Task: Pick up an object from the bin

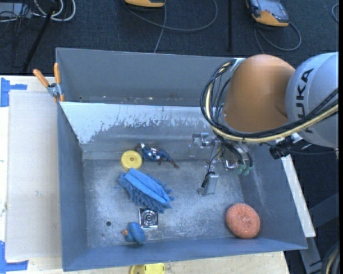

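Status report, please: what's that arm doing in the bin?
End effector over bare floor, view's right half. Nearest: orange-pink round lump toward near-right corner; blue bristly brush mid-bin. Path clear.

1. Grey metal bin (97,153): on its floor you see six loose things.
2. Left half: yellow disc (131,160), small dark blue item (155,153) (perhaps a toy), blue bristled piece (145,189), small metal piece (148,217), blue lump (135,233).
3. Front right, well apart: reddish ball (243,220).
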